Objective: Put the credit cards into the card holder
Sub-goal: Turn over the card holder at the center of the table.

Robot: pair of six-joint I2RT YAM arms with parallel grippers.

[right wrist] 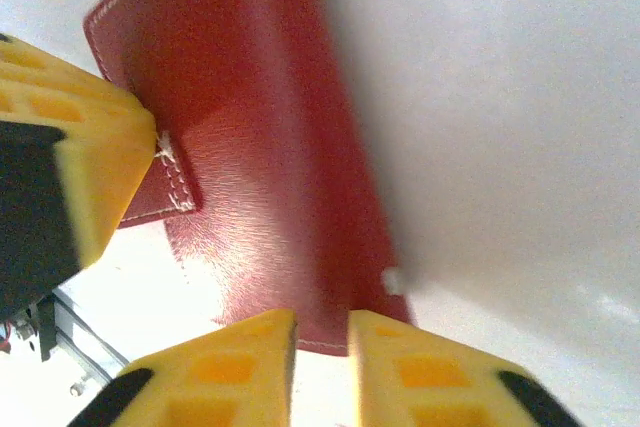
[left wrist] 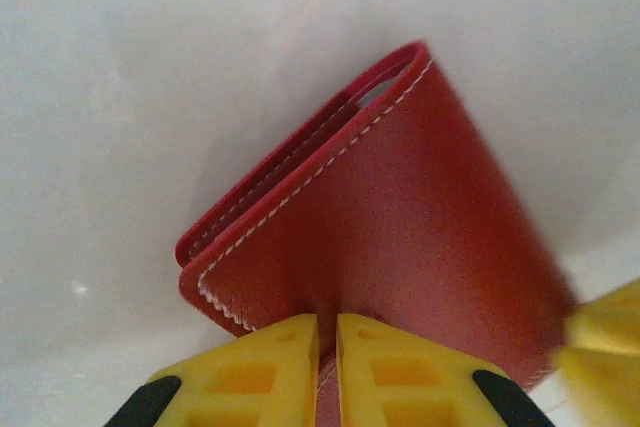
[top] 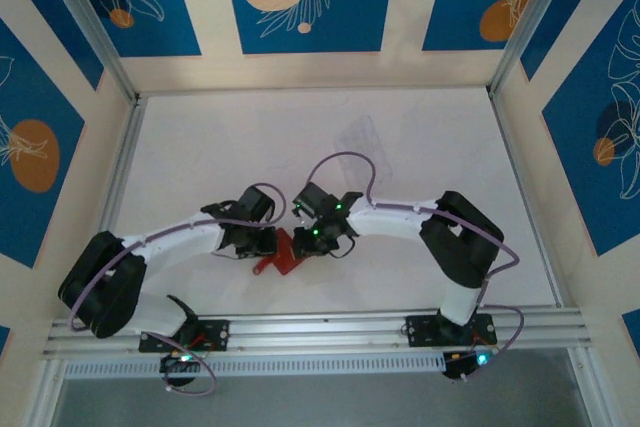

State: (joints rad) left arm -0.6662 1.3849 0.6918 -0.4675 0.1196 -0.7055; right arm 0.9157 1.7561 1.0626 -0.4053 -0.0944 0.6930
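Observation:
The card holder, a red wallet with white stitching, lies near the table's front middle between both grippers. My left gripper is shut on a fold of its red leather, and a strip of it shows between the yellow fingers. My right gripper hovers at the wallet's opposite edge. Its jaws stand a narrow gap apart with white table showing between them. The left gripper's yellow finger sits beside the wallet's stitched tab. The credit cards are out of view.
A clear plastic tray lies toward the back, right of centre. An aluminium rail runs along the near edge where both arm bases are bolted. Metal frame posts and patterned walls close in the white table on three sides.

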